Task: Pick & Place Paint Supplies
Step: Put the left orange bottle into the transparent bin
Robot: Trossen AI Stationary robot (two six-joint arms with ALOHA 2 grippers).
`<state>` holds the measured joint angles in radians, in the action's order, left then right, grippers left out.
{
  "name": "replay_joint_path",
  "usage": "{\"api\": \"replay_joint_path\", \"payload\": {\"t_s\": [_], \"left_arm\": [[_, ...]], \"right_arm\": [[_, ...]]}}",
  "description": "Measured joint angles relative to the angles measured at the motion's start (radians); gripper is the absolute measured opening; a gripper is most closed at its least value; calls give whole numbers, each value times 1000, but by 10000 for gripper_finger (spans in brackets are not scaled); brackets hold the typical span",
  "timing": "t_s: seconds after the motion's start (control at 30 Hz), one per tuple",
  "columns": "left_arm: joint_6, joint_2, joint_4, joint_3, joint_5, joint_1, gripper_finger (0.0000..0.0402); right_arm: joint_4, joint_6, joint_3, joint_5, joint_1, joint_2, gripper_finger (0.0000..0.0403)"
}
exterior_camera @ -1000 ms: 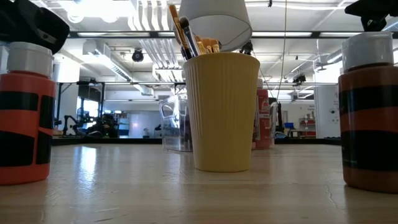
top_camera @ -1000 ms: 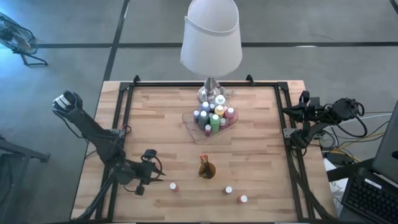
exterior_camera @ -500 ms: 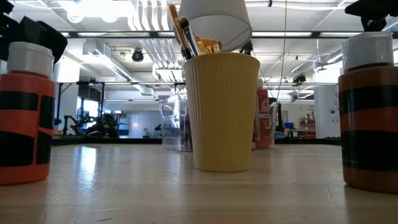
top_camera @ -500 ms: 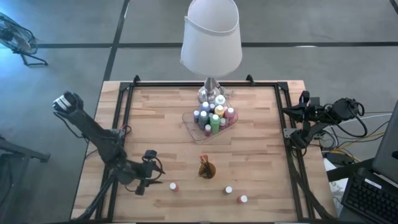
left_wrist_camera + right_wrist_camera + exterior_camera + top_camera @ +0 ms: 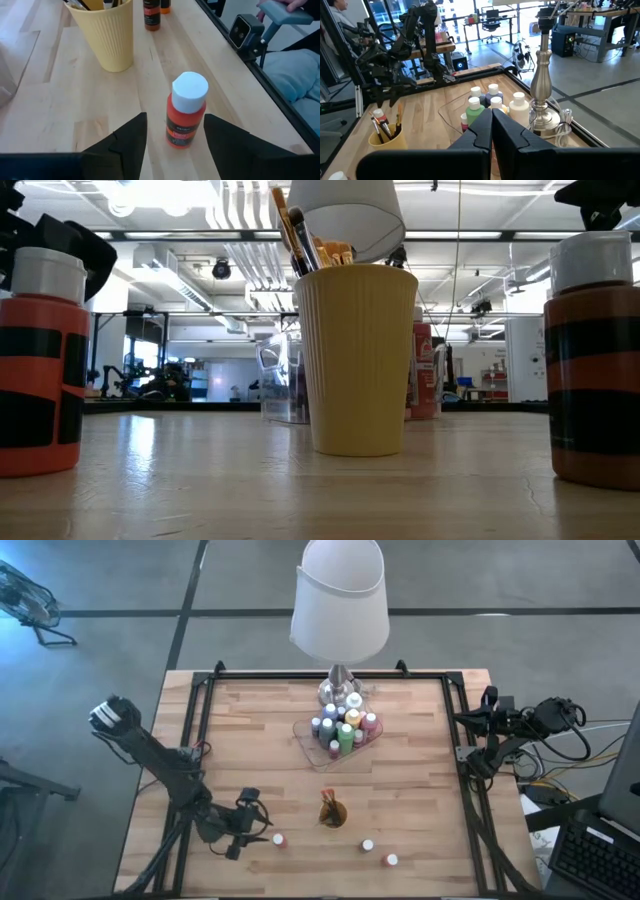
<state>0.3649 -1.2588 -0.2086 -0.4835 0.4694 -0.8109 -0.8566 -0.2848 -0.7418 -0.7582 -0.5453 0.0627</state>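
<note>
Left end effector (image 5: 175,137), fingers spread, approaching upright orange paint bottle (image 5: 186,111) near counter's (image 5: 260,740) front edge; right end effector (image 5: 492,131) closed.

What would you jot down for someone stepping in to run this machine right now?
Left gripper: fingers open, approaching a red paint bottle near the table's front edge, not closed on it.
Right gripper: fingers shut, waiting at the right table edge.
Done: a cluster of bottles stands in the clear tray by the lamp; brushes are in the cup.
Left: three loose bottles at the front, this one plus two further right.
</note>
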Motion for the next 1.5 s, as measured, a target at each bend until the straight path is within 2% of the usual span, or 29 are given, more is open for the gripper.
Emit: {"api": "replay_joint_path", "payload": {"t_s": [0.3,0.57,0.67,0.83,0.97,1.27,1.5], "left_arm": [[-4,-35,-63,0,-8,18,202],[11,-35,-72,-1,-62,22,201],[20,-35,-26,-35,-62,26,199],[22,-36,171,-149,-62,26,197],[28,-54,256,-205,-61,28,197],[43,-121,388,-305,-70,62,197],[36,-185,413,-359,-162,79,197]], "right_arm": [[0,0,0,0,0,0,8],[0,0,0,0,0,0,8],[0,0,0,0,0,0,8],[0,0,0,0,0,0,8],[0,0,0,0,0,0,8],[0,0,0,0,0,0,8],[0,0,0,0,0,0,8]]}}
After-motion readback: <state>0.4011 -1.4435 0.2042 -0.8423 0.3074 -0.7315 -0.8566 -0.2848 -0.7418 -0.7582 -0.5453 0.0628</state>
